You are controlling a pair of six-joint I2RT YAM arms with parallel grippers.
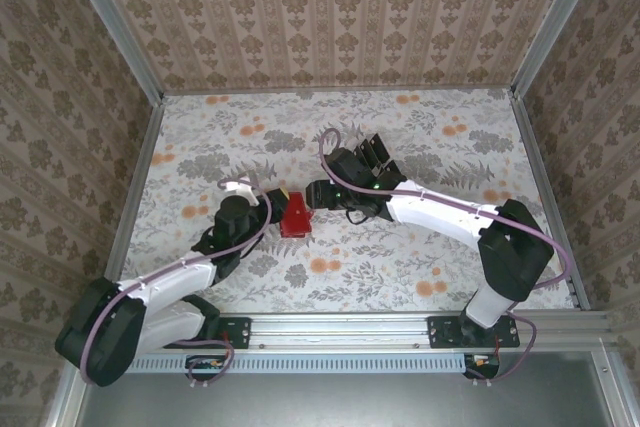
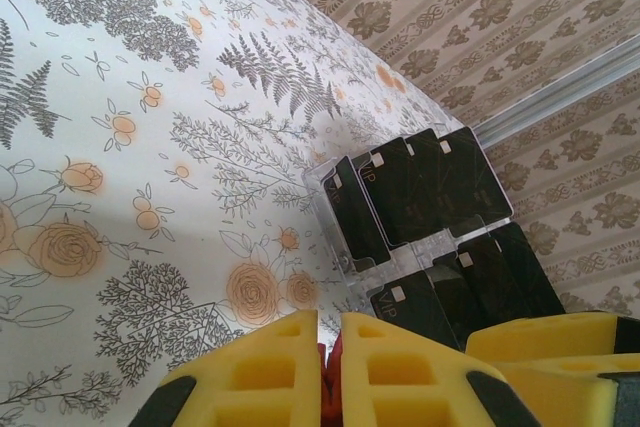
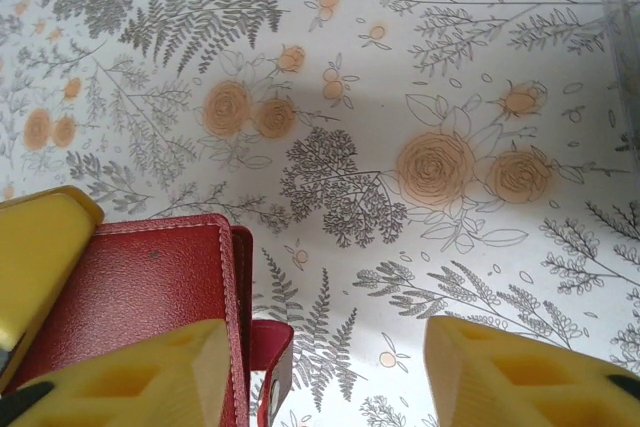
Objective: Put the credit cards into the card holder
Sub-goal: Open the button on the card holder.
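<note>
My left pincer [image 2: 328, 335] is pressed together on one edge of the red card holder [image 3: 150, 277]; in its wrist view a thin red sliver shows between the two yellow pads. My right pincer [image 3: 320, 377] stands apart with nothing in it. One of its fingers sits over the wallet's stitched edge and the other hangs over bare tabletop [image 3: 450, 77].

From above, the card holder [image 1: 296, 218] hangs near the middle of the tabletop, a little toward the near edge. My left pincer [image 1: 270, 203] and right pincer [image 1: 316, 194] meet over it from either side. It is lifted off the tabletop.

The credit cards [image 2: 420, 192] are dark and glossy. They stand upright in a clear slotted rack [image 2: 335, 209], just beyond the wallet toward the far right corner. None is in the wallet.

I judge this to be the opening step: one arm steadies the wallet while the other is free, and no card has been loaded yet. Next, my right pincer likely needs to catch the loose flap and spread the wallet open, or go to the rack for the first card. Either move wants a light, narrow pinch.
</note>
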